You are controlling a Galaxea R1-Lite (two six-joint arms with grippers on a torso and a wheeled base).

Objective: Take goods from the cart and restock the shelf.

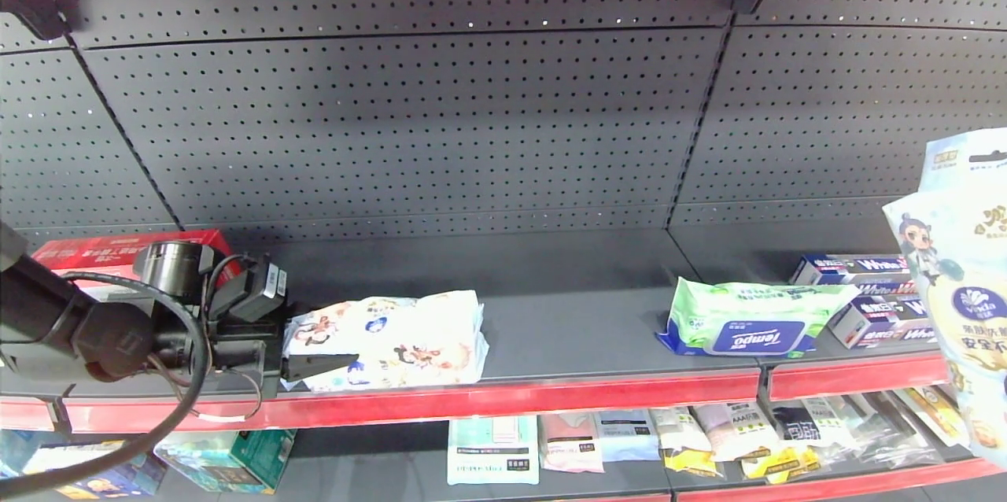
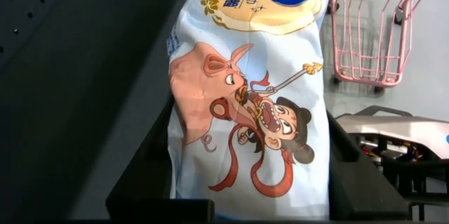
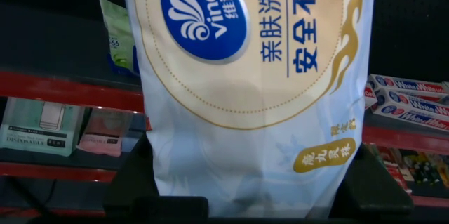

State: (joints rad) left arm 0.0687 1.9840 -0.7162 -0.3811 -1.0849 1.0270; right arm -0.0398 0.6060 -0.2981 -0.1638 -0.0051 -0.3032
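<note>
White film printed with cartoon figures: soft pack 1 (image 1: pixel 393 341) lies flat on the dark shelf deck (image 1: pixel 566 313), close behind the red front lip (image 1: pixel 511 400). You have the left gripper (image 1: pixel 311 345) clamped on its near end, a finger along each long edge, as the left wrist view (image 2: pixel 249 196) shows across the pack (image 2: pixel 252 112). That end grip looks chosen so the pack can go down flat in the open stretch, with the arm coming in low from the left.

To its left, a red box (image 1: pixel 118 254) sits at the back. Well apart to the right lies a green wipes pack (image 1: pixel 747 321), with toothpaste boxes (image 1: pixel 865 289) just beyond it.

Soft pack 2 (image 1: pixel 964 289) hangs upright at the right edge, out in front of the shelf, gripped at its lower part by the right gripper (image 3: pixel 256 206), fingers pressed to both sides of the film (image 3: pixel 252 97). Held high and clear, it appears parked to wait its turn.

On the floor in front of the shelf stands the pink cart (image 2: pixel 372 27). My reading: placement of pack 1 is nearly done, release pending.
</note>
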